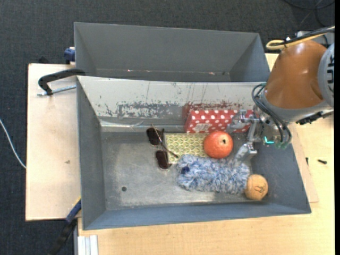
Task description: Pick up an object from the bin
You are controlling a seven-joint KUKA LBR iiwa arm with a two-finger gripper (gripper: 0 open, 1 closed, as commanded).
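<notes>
Grey metal bin (133, 193), scuffed | dark carpet (32, 20) around | claw (248, 145) beside red apple (218, 145), grip unreadable

Arm (330, 70) in from the right, orange-covered wrist (295, 78) tilted down-left.

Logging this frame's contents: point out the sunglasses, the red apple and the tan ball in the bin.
sunglasses (163, 159), camera view, on the lower lens.
red apple (218, 145), camera view, middle of its skin.
tan ball (256, 187), camera view, centre of its top.
</notes>
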